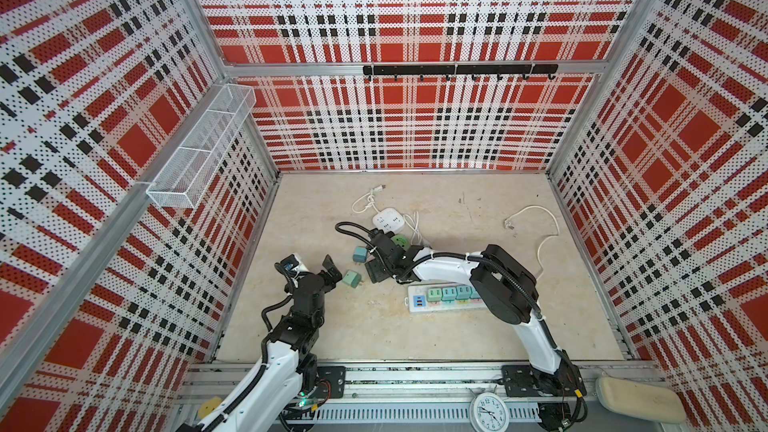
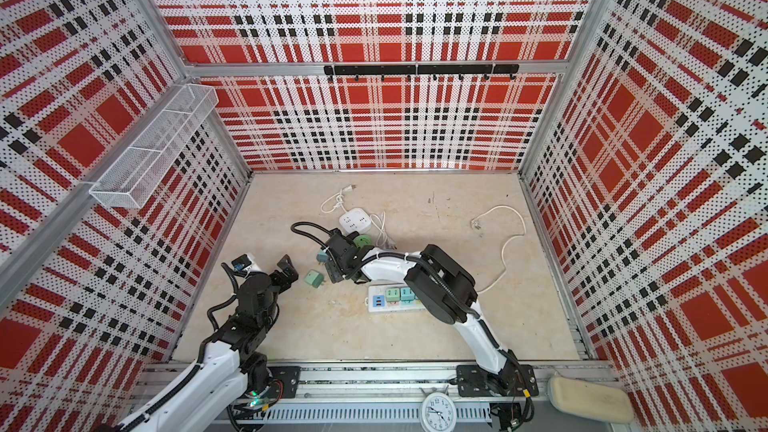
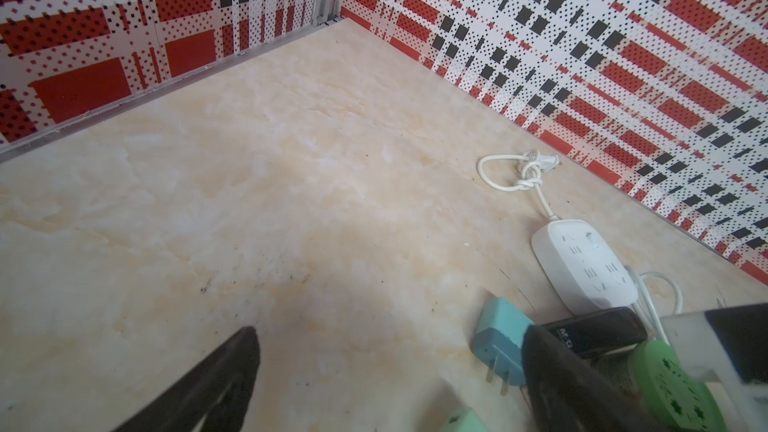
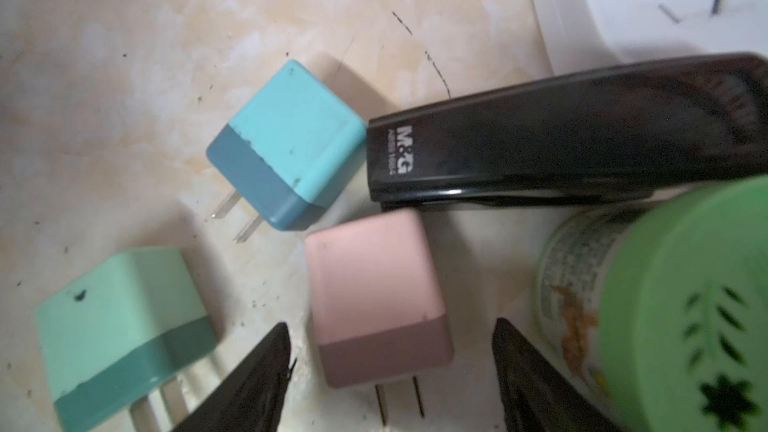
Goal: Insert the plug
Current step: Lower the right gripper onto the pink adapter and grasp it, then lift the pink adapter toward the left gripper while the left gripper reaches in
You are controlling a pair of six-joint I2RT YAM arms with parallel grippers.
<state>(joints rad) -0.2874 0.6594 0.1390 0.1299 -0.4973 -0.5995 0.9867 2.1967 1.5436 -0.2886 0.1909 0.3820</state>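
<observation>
Right wrist view, pink plug, hidden from above

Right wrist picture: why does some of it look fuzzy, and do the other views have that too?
Right wrist view: the stapler lettering is readable, but the green container and the right gripper's fingers are too close and blur. Left wrist view: the white socket block is sharp, the mint plug nearest the lens soft. Both top views: sharp, though the wide lens bows the walls.

Pink plug matt plastic; stapler glossy blk plastic; tabletop smooth, marbled.
</observation>
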